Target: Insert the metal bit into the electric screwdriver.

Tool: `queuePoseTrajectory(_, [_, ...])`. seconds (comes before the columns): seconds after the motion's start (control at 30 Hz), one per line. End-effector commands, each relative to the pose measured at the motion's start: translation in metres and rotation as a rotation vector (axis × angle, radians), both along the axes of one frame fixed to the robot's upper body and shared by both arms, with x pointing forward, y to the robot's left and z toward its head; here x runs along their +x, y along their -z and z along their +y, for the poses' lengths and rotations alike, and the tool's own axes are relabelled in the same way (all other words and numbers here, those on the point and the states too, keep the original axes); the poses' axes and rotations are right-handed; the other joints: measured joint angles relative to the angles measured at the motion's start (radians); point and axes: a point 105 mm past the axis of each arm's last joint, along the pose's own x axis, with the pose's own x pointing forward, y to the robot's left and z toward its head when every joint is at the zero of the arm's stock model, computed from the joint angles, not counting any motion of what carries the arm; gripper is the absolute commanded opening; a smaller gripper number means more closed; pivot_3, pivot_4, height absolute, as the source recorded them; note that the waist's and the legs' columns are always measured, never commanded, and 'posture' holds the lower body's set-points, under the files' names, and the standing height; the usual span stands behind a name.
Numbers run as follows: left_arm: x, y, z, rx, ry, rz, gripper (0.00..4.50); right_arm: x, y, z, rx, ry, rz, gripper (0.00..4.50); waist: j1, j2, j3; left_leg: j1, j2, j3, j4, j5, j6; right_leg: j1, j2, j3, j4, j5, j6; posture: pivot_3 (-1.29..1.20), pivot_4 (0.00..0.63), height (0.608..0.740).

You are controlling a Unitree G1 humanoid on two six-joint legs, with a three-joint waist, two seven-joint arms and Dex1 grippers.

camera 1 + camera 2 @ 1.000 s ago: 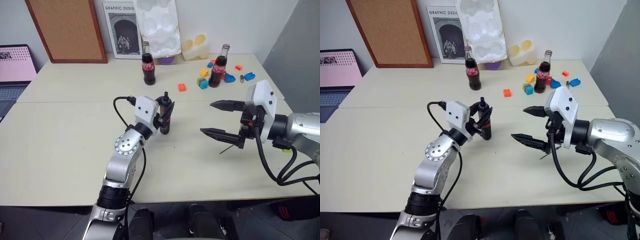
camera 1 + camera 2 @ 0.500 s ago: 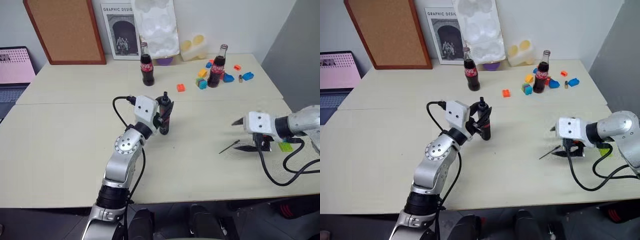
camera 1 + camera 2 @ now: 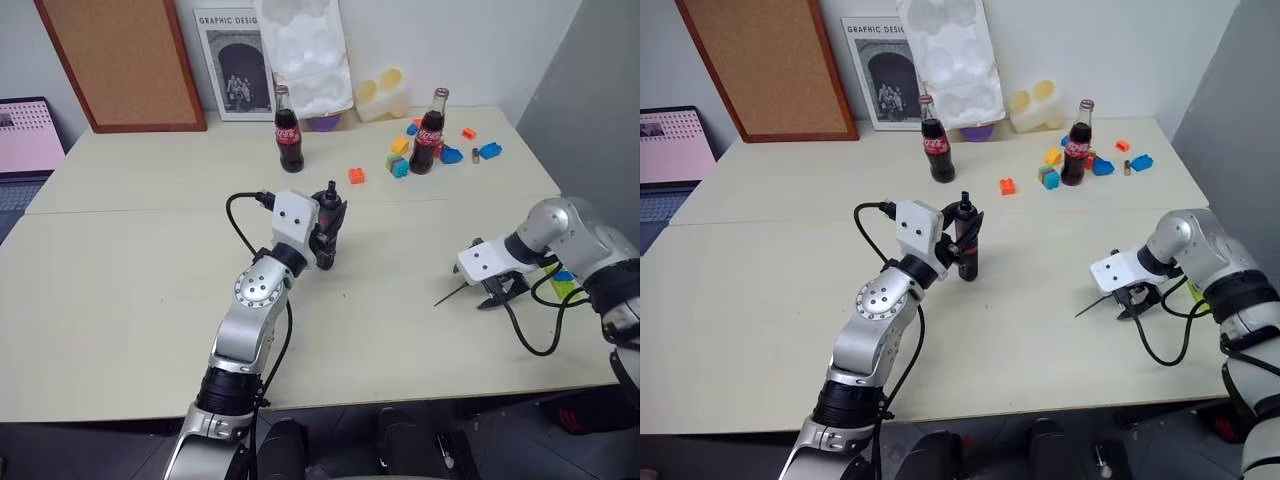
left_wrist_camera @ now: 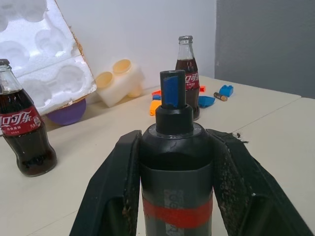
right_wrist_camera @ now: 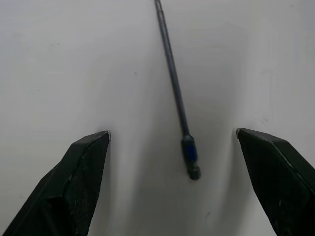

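With the right gripper (image 5: 173, 147) spread wide, pointing down and straddling the thin grey metal bit (image 5: 173, 88) lying on the cream table (image 3: 120, 290), it should lower squarely and pinch near the blue-banded end, while the left gripper (image 4: 175, 189) clamps the black, red-banded electric screwdriver (image 4: 174, 172) upright.

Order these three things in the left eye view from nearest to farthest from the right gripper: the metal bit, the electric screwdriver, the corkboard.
1. The metal bit, on the table just beside the right gripper.
2. The electric screwdriver, mid-table, held in the left gripper.
3. The corkboard, leaning on the wall at the far left.
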Motion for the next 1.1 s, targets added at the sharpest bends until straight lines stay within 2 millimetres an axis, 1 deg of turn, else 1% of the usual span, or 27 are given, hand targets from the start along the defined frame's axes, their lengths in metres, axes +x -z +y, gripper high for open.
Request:
queuePoseTrajectory(0.03, [0.003, 0.021, 0.010, 0.035, -0.054, 0.071, 1.66, 0.003, -0.005, 0.002, -0.017, -0.012, 0.025, 3.95, 0.000, 0.000, 0.000, 0.000, 0.000, 0.000, 0.000, 0.000, 0.000, 0.000, 0.000, 0.000, 0.000, 0.000, 0.000, 0.00, 0.150, 0.740])
queuePoseTrajectory(0.07, [0.003, 0.021, 0.010, 0.034, -0.056, 0.073, 1.66, 0.003, -0.005, 0.005, -0.011, -0.020, 0.033, 3.84, 0.000, 0.000, 0.000, 0.000, 0.000, 0.000, 0.000, 0.000, 0.000, 0.000, 0.000, 0.000, 0.000, 0.000, 0.000, 0.00, 0.150, 0.740])
queuePoseTrajectory(0.13, [0.002, 0.022, 0.011, 0.032, -0.060, 0.076, 1.66, 0.001, -0.005, 0.012, 0.006, -0.041, 0.055, 3.35, 0.000, 0.000, 0.000, 0.000, 0.000, 0.000, 0.000, 0.000, 0.000, 0.000, 0.000, 0.000, 0.000, 0.000, 0.000, 0.00, 0.150, 0.740])
queuePoseTrajectory(0.2, [0.001, 0.023, 0.011, 0.032, -0.062, 0.079, 1.66, -0.003, -0.005, 0.019, 0.023, -0.059, 0.080, 2.96, -0.002, 0.000, 0.000, 0.001, 0.000, 0.000, 0.000, 0.000, 0.000, 0.000, 0.000, 0.000, 0.000, 0.000, 0.000, 0.00, 0.150, 0.740])
queuePoseTrajectory(0.27, [0.000, 0.023, 0.011, 0.032, -0.062, 0.081, 1.66, -0.004, -0.005, 0.022, 0.019, -0.073, 0.085, 2.56, -0.003, 0.001, 0.000, 0.001, 0.000, 0.000, 0.000, 0.000, 0.000, 0.000, 0.000, 0.000, 0.001, 0.000, 0.000, 0.00, 0.150, 0.740])
queuePoseTrajectory(0.37, [-0.001, 0.024, 0.010, 0.033, -0.061, 0.086, 1.66, -0.006, -0.003, 0.023, 0.011, -0.078, 0.086, 1.71, -0.002, 0.001, -0.001, 0.001, 0.000, 0.000, 0.000, 0.000, 0.000, 0.000, 0.000, 0.000, 0.001, 0.000, 0.000, 0.00, 0.150, 0.740])
queuePoseTrajectory(0.5, [0.000, 0.024, 0.006, 0.042, -0.045, 0.083, 1.66, -0.006, 0.001, 0.020, -0.010, -0.073, 0.081, 0.84, -0.001, 0.001, -0.001, 0.001, 0.000, 0.000, 0.000, 0.000, 0.000, 0.001, 0.000, 0.000, 0.000, 0.000, 0.000, 0.00, 0.150, 0.740])
queuePoseTrajectory(0.63, [-0.001, 0.023, 0.005, 0.050, -0.035, 0.077, 1.66, -0.007, 0.001, 0.014, -0.027, -0.063, 0.086, 0.09, -0.001, 0.002, -0.001, 0.001, 0.000, 0.000, 0.000, 0.000, 0.000, 0.001, 0.000, 0.000, 0.000, 0.000, 0.000, 0.00, 0.150, 0.740])
queuePoseTrajectory(0.67, [0.000, 0.023, 0.005, 0.052, -0.035, 0.076, 1.66, -0.008, 0.001, 0.013, -0.029, -0.059, 0.089, 0.00, -0.001, 0.002, -0.001, 0.001, 0.000, 0.000, 0.000, 0.000, 0.000, 0.001, 0.000, 0.000, 0.000, 0.000, 0.000, 0.00, 0.150, 0.740])
queuePoseTrajectory(0.77, [0.000, 0.023, 0.006, 0.058, -0.033, 0.076, 1.66, -0.010, 0.001, 0.012, -0.023, -0.048, 0.099, 0.00, -0.001, 0.002, -0.001, 0.001, 0.000, 0.000, 0.000, 0.000, 0.000, 0.001, 0.000, 0.000, 0.001, 0.000, 0.000, 0.00, 0.150, 0.740])
queuePoseTrajectory(0.9, [0.000, 0.024, 0.004, 0.066, -0.006, 0.091, 1.66, -0.011, -0.004, 0.016, 0.017, -0.038, 0.090, 0.00, -0.001, 0.002, -0.001, 0.001, 0.000, -0.001, 0.000, 0.000, 0.000, 0.001, 0.000, 0.000, 0.000, 0.000, 0.000, 0.00, 0.150, 0.740])
queuePoseTrajectory(0.97, [-0.001, 0.023, 0.004, 0.070, 0.001, 0.081, 1.66, -0.011, -0.011, 0.021, 0.069, -0.027, 0.076, 0.00, -0.001, 0.002, -0.001, 0.001, 0.000, -0.001, 0.000, 0.000, 0.000, 0.001, 0.000, 0.000, 0.000, 0.000, 0.000, 0.00, 0.150, 0.740])
queuePoseTrajectory(1.03, [-0.004, 0.019, 0.002, 0.064, 0.036, 0.067, 1.66, -0.011, -0.032, 0.037, 0.238, -0.001, 0.029, 0.00, -0.001, 0.002, -0.001, 0.001, 0.000, -0.001, 0.000, 0.000, 0.000, 0.001, 0.000, 0.000, 0.000, 0.000, 0.000, 0.00, 0.150, 0.740])
queuePoseTrajectory(1.1, [-0.006, 0.015, 0.003, 0.046, 0.062, 0.067, 1.66, -0.017, -0.054, 0.050, 0.418, 0.034, 0.003, 0.00, 0.000, 0.002, -0.001, 0.000, 0.000, -0.001, 0.000, 0.000, 0.000, 0.001, 0.000, 0.000, 0.001, 0.000, 0.000, 0.00, 0.150, 0.740])
